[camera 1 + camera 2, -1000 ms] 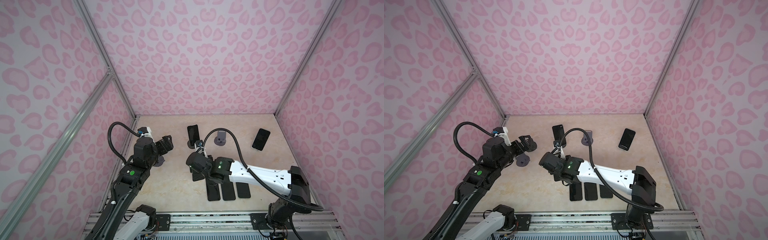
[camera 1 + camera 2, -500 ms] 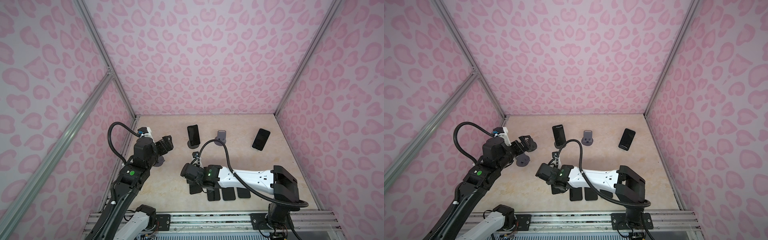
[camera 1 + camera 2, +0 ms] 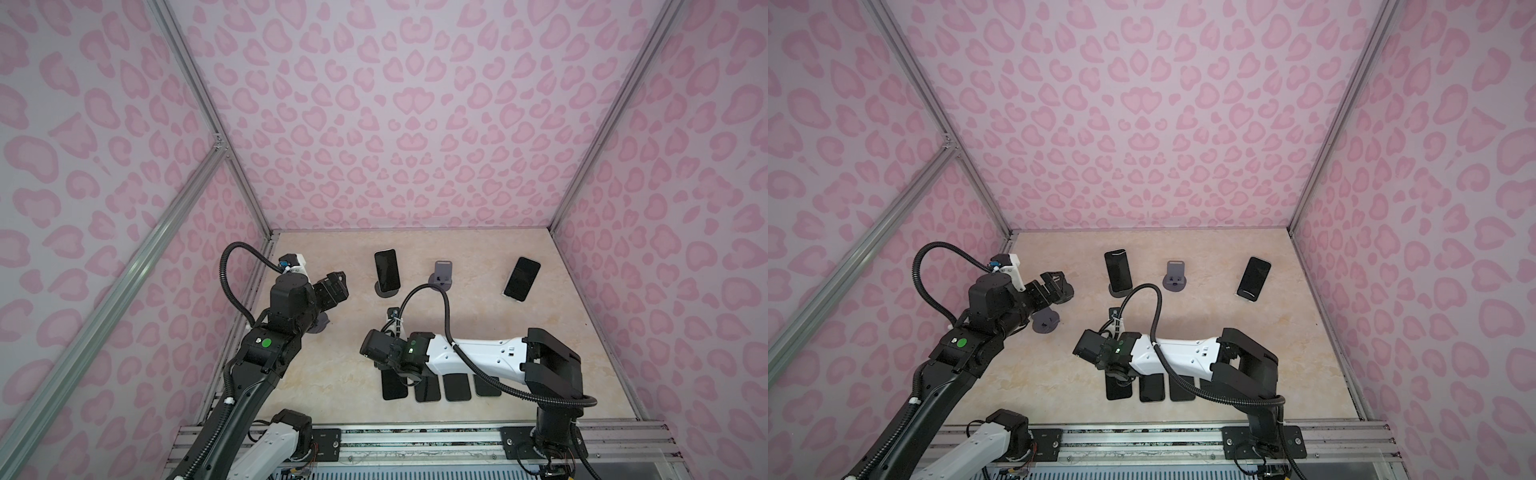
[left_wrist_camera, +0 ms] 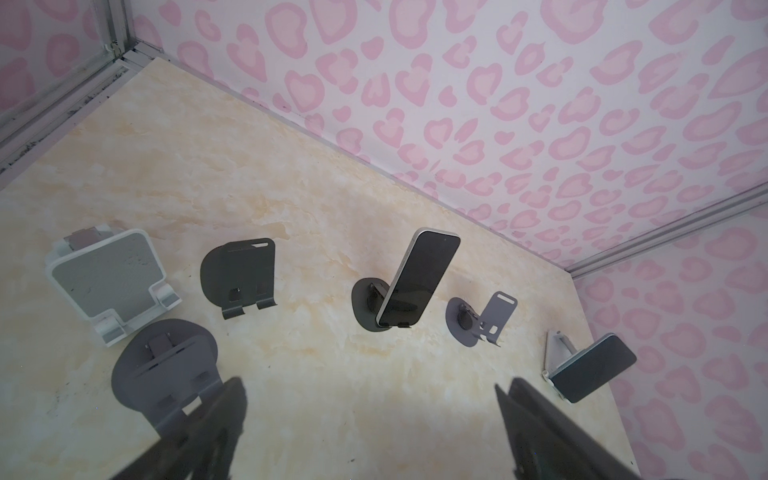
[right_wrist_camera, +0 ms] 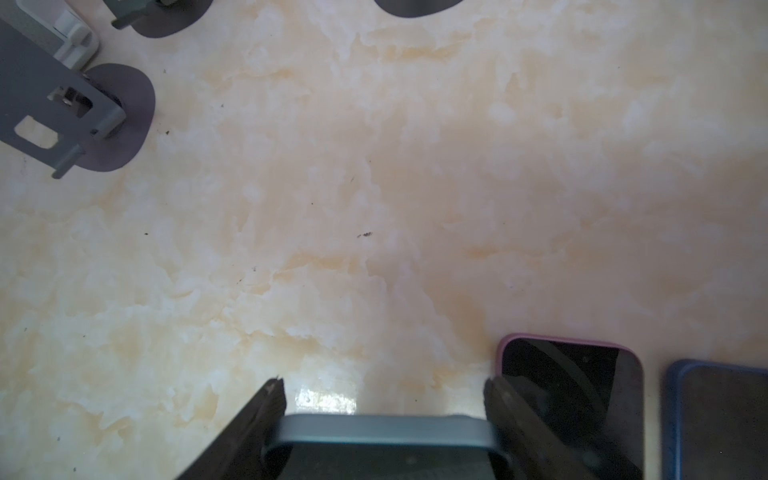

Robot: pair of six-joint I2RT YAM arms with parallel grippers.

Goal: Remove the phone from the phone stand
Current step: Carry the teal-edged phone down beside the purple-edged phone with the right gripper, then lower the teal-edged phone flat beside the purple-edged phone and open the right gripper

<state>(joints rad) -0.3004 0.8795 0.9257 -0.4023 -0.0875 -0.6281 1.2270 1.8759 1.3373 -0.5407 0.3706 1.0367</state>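
My right gripper (image 5: 384,386) is shut on a phone (image 5: 382,432) with a blue-grey edge, its fingers pressing the phone's two sides. It holds the phone low over the table at the left end of a row of phones lying flat, and the phone (image 3: 394,388) (image 3: 1117,388) shows in both top views. Whether it touches the table I cannot tell. An empty grey phone stand (image 3: 442,274) (image 4: 484,318) stands at the back middle. My left gripper (image 4: 370,386) (image 3: 332,286) hangs open over the table's left side with nothing between its fingers.
Another phone (image 3: 386,270) (image 4: 419,282) leans on a dark stand at the back, and one more (image 3: 521,278) on a white stand at the back right. A pink-cased phone (image 5: 573,399) and a blue-cased phone (image 5: 723,419) lie beside the held one. Empty stands (image 4: 108,278) (image 4: 241,270) (image 4: 166,365) cluster on the left.
My right arm has sunk lower, bringing the phone down at the left end of the row. The left arm has stayed still.
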